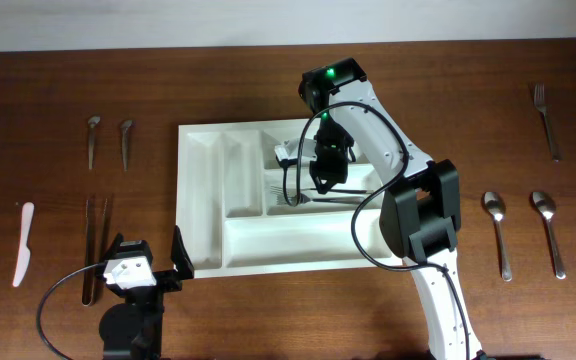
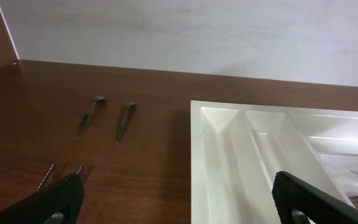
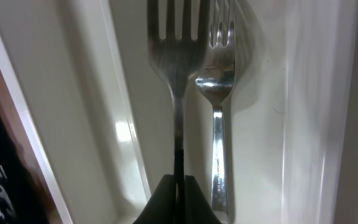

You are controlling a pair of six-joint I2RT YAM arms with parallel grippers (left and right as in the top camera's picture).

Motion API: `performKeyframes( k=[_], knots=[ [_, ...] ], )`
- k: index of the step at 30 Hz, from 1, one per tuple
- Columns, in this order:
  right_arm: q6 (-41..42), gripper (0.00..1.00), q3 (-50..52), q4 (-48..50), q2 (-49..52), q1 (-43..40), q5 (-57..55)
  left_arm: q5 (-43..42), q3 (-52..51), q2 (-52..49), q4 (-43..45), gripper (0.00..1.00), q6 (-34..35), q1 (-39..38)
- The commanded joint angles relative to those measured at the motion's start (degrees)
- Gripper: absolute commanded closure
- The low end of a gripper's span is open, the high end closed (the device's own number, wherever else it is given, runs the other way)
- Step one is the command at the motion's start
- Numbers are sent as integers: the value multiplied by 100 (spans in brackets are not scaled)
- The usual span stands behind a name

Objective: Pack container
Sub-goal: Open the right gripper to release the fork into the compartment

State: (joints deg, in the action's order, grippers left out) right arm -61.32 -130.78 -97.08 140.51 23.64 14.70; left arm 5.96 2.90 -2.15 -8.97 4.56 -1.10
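Overhead, the right gripper (image 1: 320, 178) hangs over the container's (image 1: 200, 200) middle crosswise compartment, the left gripper (image 1: 148, 250) just off its near-left corner; left wrist: those jaws gape wide, empty, beside the container's left rim; right wrist: jaws pinched on a fork (image 3: 176, 74) by its handle, a second fork (image 3: 219, 124) alongside inside the container.

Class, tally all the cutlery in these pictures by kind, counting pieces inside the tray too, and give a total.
Forks: 3 (two in the container, one of them in the right gripper)
Spoons: 4
White knife: 1
Slim dark utensil or utensils, kind unclear: 1 or 2
Total: 9 or 10
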Motion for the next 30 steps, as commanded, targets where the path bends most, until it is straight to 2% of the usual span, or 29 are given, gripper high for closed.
performKeyframes(
  k=[1, 5, 10, 14, 17, 18, 19, 25, 30],
  knots=[
    [-146, 89, 42, -24, -107, -85, 118, -61, -28, 11, 15, 1, 13, -22],
    [-142, 75, 42, -26, -107, -205, 116, -61, -28, 11, 17, 1, 13, -22],
    [-142, 67, 37, -26, -107, -369, 116, -61, -28, 11, 15, 1, 11, -22],
    [63, 49, -57, -26, -109, -507, 116, -61, -28, 11, 15, 1, 11, -22],
    [415, 27, -269, -26, -109, -654, 81, -61, -28, 11, 15, 1, 13, -22],
    [560, 16, -361, -26, -109, -717, -17, -61, -28, 11, 17, 1, 13, -22],
    [697, 1, -457, -26, -109, -787, -175, -61, -28, 11, 15, 1, 11, -22],
    [1893, 1, -1517, -11, -109, -1539, -1342, -61, -28, 11, 17, 1, 11, -22],
    [3027, 1, -2677, 315, -109, -2564, -1541, -61, -28, 11, 17, 1, 13, -22]
  ],
)
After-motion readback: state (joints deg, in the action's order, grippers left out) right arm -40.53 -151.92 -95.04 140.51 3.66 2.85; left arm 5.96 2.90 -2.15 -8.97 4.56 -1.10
